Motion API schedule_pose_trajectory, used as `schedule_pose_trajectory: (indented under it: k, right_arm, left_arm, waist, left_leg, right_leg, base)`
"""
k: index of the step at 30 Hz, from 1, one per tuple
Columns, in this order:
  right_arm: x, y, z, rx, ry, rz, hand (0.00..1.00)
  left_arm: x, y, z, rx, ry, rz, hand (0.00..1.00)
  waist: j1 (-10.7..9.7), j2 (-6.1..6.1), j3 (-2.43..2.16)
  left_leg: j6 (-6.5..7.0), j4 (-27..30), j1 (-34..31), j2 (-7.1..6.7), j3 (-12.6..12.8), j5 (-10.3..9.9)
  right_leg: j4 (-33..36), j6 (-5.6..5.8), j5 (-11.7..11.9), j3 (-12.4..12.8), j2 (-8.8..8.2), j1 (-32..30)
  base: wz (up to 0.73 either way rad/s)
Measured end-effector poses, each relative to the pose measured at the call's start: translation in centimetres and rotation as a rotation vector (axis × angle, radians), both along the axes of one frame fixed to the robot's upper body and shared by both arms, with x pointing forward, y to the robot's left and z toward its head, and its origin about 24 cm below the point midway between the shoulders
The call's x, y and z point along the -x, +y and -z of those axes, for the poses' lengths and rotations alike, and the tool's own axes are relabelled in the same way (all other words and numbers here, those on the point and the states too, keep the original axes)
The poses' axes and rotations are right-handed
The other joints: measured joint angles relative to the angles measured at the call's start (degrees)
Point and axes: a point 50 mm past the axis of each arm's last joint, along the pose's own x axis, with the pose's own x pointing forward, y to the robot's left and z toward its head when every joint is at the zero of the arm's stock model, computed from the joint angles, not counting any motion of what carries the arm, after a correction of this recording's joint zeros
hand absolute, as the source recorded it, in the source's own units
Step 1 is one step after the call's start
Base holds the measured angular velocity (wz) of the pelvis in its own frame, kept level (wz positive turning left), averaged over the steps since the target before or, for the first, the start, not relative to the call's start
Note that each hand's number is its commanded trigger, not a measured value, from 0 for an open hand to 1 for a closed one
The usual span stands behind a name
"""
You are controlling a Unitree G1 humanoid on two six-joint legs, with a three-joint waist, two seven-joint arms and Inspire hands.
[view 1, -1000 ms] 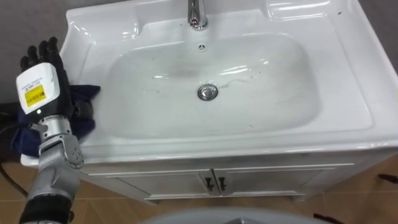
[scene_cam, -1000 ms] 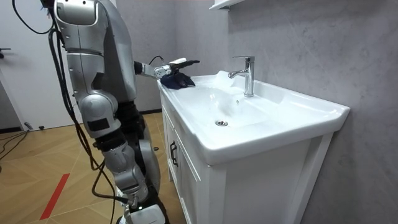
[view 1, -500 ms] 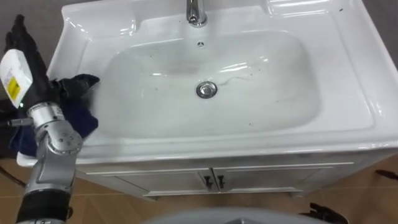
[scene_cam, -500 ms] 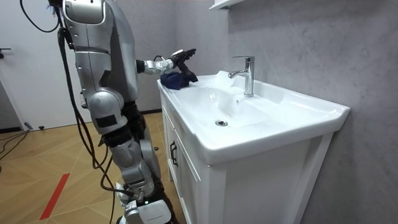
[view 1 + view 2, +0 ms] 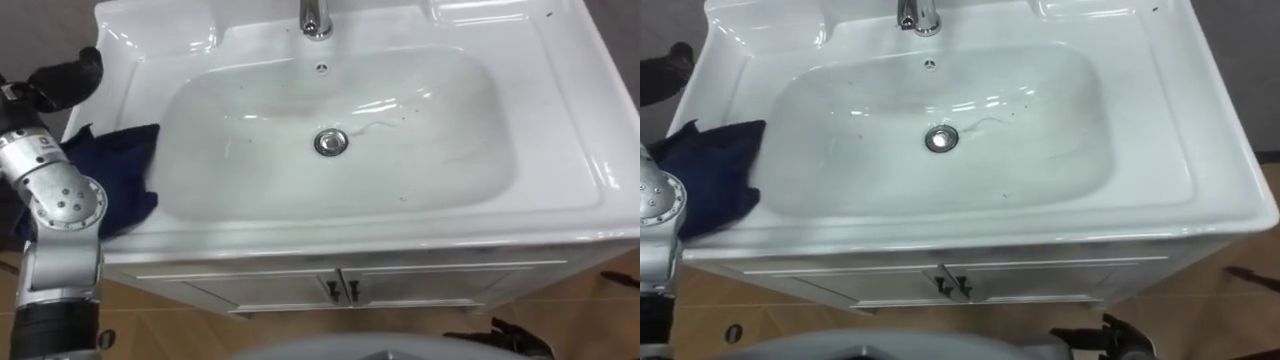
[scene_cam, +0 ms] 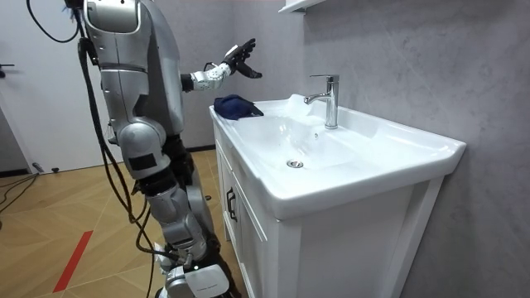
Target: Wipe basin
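Note:
A white basin (image 5: 400, 150) has a chrome drain (image 5: 331, 141) in the middle and a chrome faucet (image 5: 315, 18) at the back. On the basin's left rim lies a crumpled dark blue cloth (image 5: 115, 175), also seen as the cloth (image 6: 236, 105) and the cloth (image 5: 705, 175). My left hand (image 5: 65, 80) hangs above and left of the cloth, apart from it. In the room view the left hand (image 6: 236, 60) is raised well over the cloth, open with fingers spread and holding nothing.
The basin sits on a white vanity cabinet with two doors (image 5: 340, 290), against a grey wall (image 6: 414, 50). I stand in front of the vanity on a wooden floor (image 6: 50, 240). A flat rim (image 5: 590, 130) runs along the basin's right side.
My left hand has let go of the cloth and risen up and away from it. The cloth stays on the left rim.

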Motion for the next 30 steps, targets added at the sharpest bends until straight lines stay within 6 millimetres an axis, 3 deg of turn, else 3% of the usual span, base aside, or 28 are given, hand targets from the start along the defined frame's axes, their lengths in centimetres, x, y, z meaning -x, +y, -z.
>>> schedule_pose_trajectory:
  k: [4, 13, 16, 18, 21, 24, 30]
  right_arm:
    - [0.2, -0.1, 0.0, 0.004, 0.001, -0.004, 0.00]
    - [1.5, -0.5, -0.1, 0.021, 0.031, -0.012, 0.00]
    - [1.7, -0.9, -0.2, 0.028, 0.038, -0.026, 0.00]
    - [2.4, -1.1, -0.2, 0.030, 0.060, -0.031, 0.00]
    - [2.6, -1.3, -0.3, 0.031, 0.077, -0.028, 0.00]
    - [2.6, -1.3, -0.3, 0.027, 0.091, -0.031, 0.00]
    - [1.7, -1.1, -0.3, 0.006, 0.088, -0.076, 0.00]
  left_arm:
    - [0.6, 1.4, -0.9, -0.019, -0.041, -0.064, 0.00]
    - [3.2, 4.9, -1.5, -0.037, -0.079, -0.244, 0.00]
    - [5.0, 6.1, 0.6, -0.025, 0.030, -0.295, 0.00]
    - [6.2, 6.6, 2.1, -0.014, 0.109, -0.312, 0.00]
    - [8.8, 7.8, 4.6, 0.111, 0.193, -0.381, 0.00]
    - [11.0, 8.2, 6.8, 0.191, 0.287, -0.425, 0.00]
    - [16.0, 6.3, 13.8, 0.402, 0.596, -0.479, 0.00]
  waist:
    - [0.31, 0.16, -0.15]
    - [5.48, -0.35, -0.27]
    - [6.90, -0.37, -0.62]
    - [7.62, -0.94, -0.54]
    - [9.72, -1.31, -0.91]
    - [9.88, -1.94, -0.81]
    - [10.93, -3.42, -0.68]
  left_leg:
    - [0.00, -0.06, -0.33, -0.11, -0.68, 0.00]
    - [0.00, -0.30, -0.48, -0.27, -2.30, 0.00]
    - [0.00, -0.23, -0.84, -0.55, -3.04, 0.00]
    - [0.00, -0.15, -0.92, -0.82, -3.56, 0.00]
    - [0.06, 0.03, -1.18, -1.20, -5.09, 0.03]
    - [0.21, 0.18, -1.22, -1.73, -6.31, 0.12]
    - [0.64, 0.96, -1.81, -2.43, -6.57, 0.36]
  right_leg:
    - [-0.35, 0.00, 0.00, -0.61, -0.02, 0.03]
    - [-0.69, 0.00, 0.00, -1.39, -0.04, 0.19]
    - [-1.15, 0.11, -0.06, -2.24, -0.25, 0.37]
    - [-1.66, 0.24, -0.13, -3.05, -0.44, 0.83]
    - [-1.76, 0.50, -0.28, -3.88, -0.76, 1.05]
    - [-1.90, 0.91, -0.53, -5.40, -1.17, 1.81]
    - [-1.67, 1.47, -0.80, -6.00, -2.00, 1.76]
  base:
    - [0.08]
    - [0.04]
    - [0.15]
    - [0.24]
    - [0.15]
    - [0.25]
    - [0.10]
